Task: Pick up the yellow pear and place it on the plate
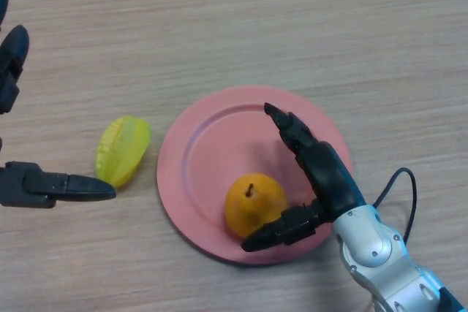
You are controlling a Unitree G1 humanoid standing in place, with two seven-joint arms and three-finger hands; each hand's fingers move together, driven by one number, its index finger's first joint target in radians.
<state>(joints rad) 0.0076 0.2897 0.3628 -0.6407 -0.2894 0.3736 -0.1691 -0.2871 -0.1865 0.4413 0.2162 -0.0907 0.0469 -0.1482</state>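
Observation:
The yellow pear (252, 203) stands on the near part of the pink plate (219, 126), stem up. My right hand (329, 177) is over the plate's right side with its fingers straight; the thumb (281, 229) lies just beside the pear's lower right and the fingers reach toward the plate's far rim. The pear is not held. My left hand (44, 185) shows at the left edge with fingers spread, one pointing toward a yellow-green starfruit (123, 149), without touching it.
The starfruit lies on the wooden table (292, 27) just left of the plate. Nothing else stands on the table in view.

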